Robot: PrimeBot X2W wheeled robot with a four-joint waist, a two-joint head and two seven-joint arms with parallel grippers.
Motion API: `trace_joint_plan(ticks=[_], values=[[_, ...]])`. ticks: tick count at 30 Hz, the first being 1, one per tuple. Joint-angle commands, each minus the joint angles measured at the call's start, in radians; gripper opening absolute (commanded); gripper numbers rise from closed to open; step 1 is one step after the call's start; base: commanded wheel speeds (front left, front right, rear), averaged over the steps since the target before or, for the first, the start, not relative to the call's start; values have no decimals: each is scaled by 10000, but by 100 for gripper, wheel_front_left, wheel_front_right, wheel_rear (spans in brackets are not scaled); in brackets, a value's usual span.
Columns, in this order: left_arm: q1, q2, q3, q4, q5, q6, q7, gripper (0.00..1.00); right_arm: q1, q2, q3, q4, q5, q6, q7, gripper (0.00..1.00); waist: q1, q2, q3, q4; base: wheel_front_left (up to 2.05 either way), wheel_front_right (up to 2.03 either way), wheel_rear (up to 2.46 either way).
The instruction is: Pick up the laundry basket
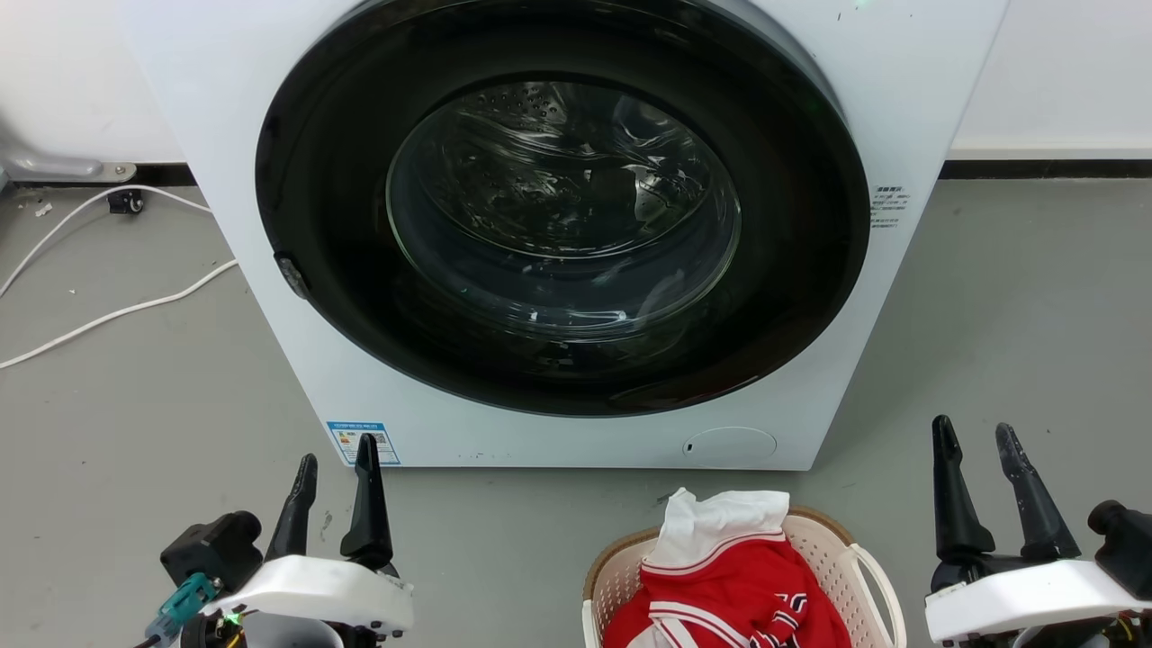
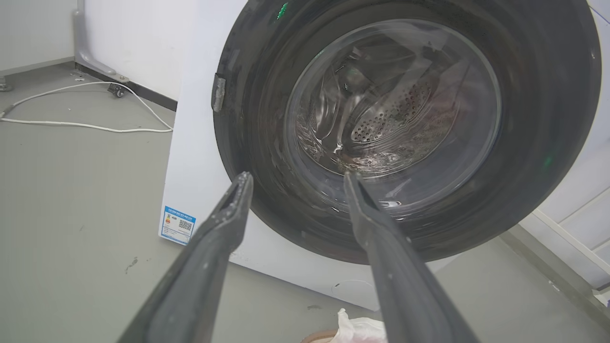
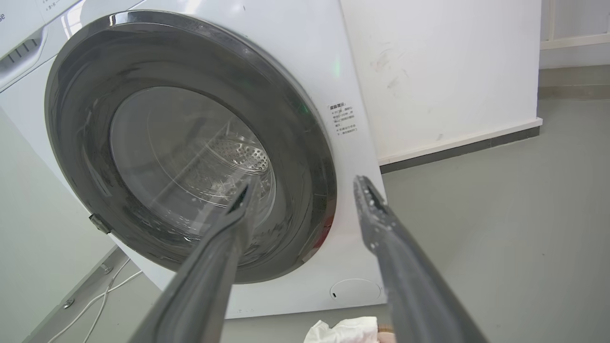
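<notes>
Basket [image 1: 823, 553]: on the floor [image 1: 135, 432] before the washer [image 1: 576, 243], low in the head view between both grippers, holding red and white clothes [image 1: 720, 585]. Left gripper [image 1: 337, 457]: fingers parted, empty, well apart from the basket. Right gripper [image 1: 975, 430]: fingers parted, empty, near the basket's right handle [image 1: 880, 576], not touching.

laundry basket [image 1: 859, 562] before washer [image 1: 270, 117], clothes [image 1: 729, 585] inside
</notes>
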Motion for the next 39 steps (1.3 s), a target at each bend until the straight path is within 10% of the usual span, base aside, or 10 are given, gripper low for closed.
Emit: trace_joint_plan(ticks=[1, 39], values=[[39, 35, -49, -141, 289, 54, -111, 100, 75, -44, -3, -175, -268, 0, -91, 100, 0, 0, -7, -1, 0, 0, 0], [474, 44, -381, -276, 3629, 369, -945, 100, 685, -57, -46, -655, -3184, -1, -948, 100, 0, 0, -84, -4, 0, 0, 0]])
